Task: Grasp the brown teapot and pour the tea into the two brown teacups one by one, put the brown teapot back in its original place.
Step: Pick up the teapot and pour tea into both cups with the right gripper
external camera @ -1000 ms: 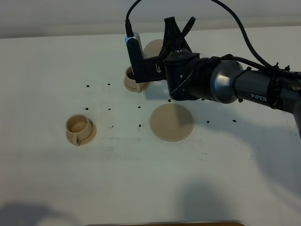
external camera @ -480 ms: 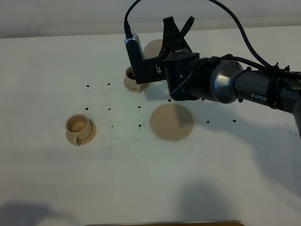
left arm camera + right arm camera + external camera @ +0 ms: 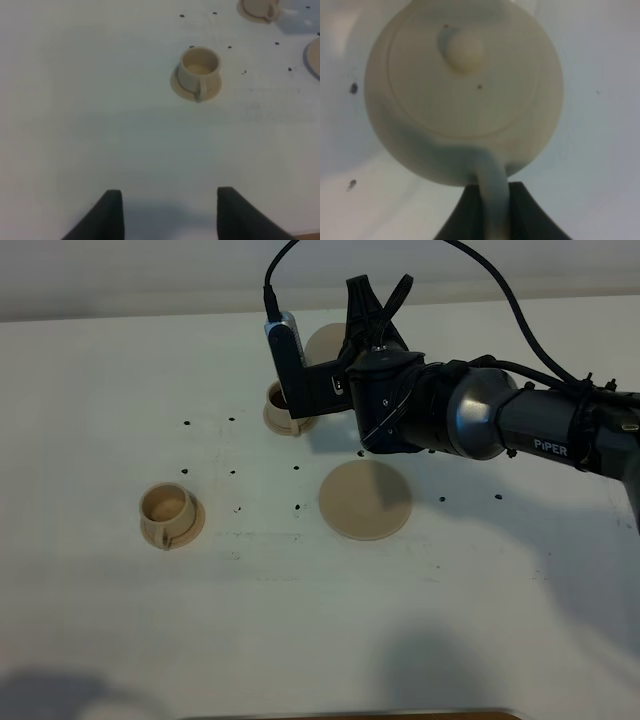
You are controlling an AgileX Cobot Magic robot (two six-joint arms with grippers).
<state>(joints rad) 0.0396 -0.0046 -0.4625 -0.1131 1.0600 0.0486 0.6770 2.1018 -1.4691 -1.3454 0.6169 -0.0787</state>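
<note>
Beige smooth teapot (image 3: 464,95), domed and knob-topped: my right fingers (image 3: 525,216) pinch its loop handle (image 3: 492,187), left fingers (image 3: 107,215) gape empty

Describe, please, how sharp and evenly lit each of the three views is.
Exterior high view: sharp, with soft grey shadows on the table near the bottom edge. Left wrist view: mildly soft; the teacup reads clearly, the left tool is dark and blurred. Right wrist view: the brown teapot is so close it fills most of the frame, out of focus.
</note>
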